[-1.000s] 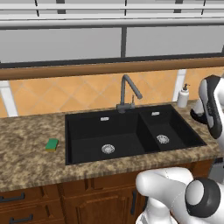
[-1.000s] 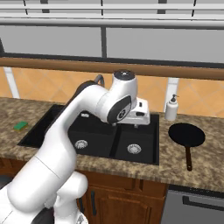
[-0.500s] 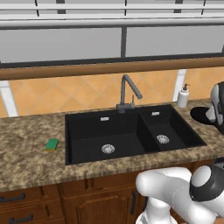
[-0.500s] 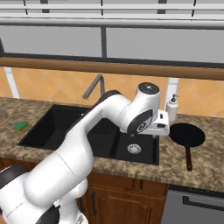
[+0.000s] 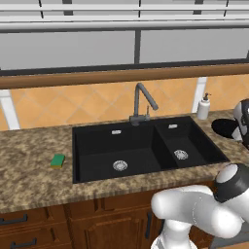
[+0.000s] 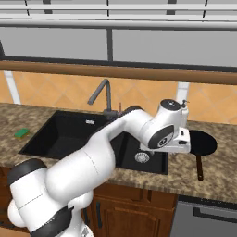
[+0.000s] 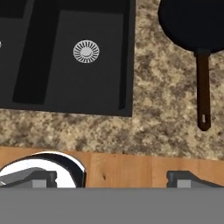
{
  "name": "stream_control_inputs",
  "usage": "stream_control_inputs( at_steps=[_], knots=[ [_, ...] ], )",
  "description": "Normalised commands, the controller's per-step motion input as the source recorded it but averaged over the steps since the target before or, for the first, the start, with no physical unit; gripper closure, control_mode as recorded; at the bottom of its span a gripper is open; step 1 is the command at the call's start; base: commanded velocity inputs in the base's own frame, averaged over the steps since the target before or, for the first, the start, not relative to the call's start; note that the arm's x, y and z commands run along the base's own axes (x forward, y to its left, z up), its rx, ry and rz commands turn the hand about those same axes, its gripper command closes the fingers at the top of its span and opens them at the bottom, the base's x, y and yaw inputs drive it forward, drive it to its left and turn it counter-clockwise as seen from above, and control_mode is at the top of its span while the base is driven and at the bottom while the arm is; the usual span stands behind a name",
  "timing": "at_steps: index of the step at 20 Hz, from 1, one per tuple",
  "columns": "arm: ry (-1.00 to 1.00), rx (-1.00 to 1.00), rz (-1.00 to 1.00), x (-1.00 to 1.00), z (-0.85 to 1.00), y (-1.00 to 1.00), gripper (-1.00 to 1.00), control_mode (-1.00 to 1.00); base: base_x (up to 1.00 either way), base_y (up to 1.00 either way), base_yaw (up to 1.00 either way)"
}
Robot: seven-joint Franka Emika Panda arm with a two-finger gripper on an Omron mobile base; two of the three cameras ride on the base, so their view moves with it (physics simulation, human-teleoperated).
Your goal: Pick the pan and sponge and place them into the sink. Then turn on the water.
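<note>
- Pan [image 7: 192,24]: I see it on the counter [image 7: 162,109] right of the sink [image 7: 65,87]; its far rim is cut off in my hand view, handle [image 7: 202,89] pointing toward the counter's front edge.
- Sponge [image 5: 58,160]: on the counter left of the sink, well apart.
- Gripper [image 7: 113,179]: fingers spread wide, holding nothing, above the counter's front edge.
- Open granite lies between sink and handle.

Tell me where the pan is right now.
The pan lies on the granite counter right of the sink's smaller basin in the right base view, handle pointing toward the counter's front edge, just beyond the open tool.
</note>
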Motion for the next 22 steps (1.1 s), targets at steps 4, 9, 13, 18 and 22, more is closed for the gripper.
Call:
stream_control_inputs(
  at_steps=[4, 9, 13, 18, 22],
  knots=[
    [0.04, 0.00, 0.00, 0.26, -0.32, -0.47, -1.00, -1.00, 0.00, 0.00, 0.00],
    [0.04, 0.00, 0.00, 0.27, -0.31, -0.43, -1.00, -1.00, 0.00, 0.00, 0.00],
    [0.05, 0.00, 0.00, 0.27, -0.30, -0.40, -1.00, -1.00, 0.00, 0.00, 0.00],
    [0.03, 0.00, 0.00, 0.24, -0.25, -0.43, -1.00, -1.00, 0.00, 0.00, 0.00],
    [0.05, 0.00, 0.00, 0.24, -0.23, -0.34, -1.00, -1.00, 0.00, 0.00, 0.00]
  ],
)
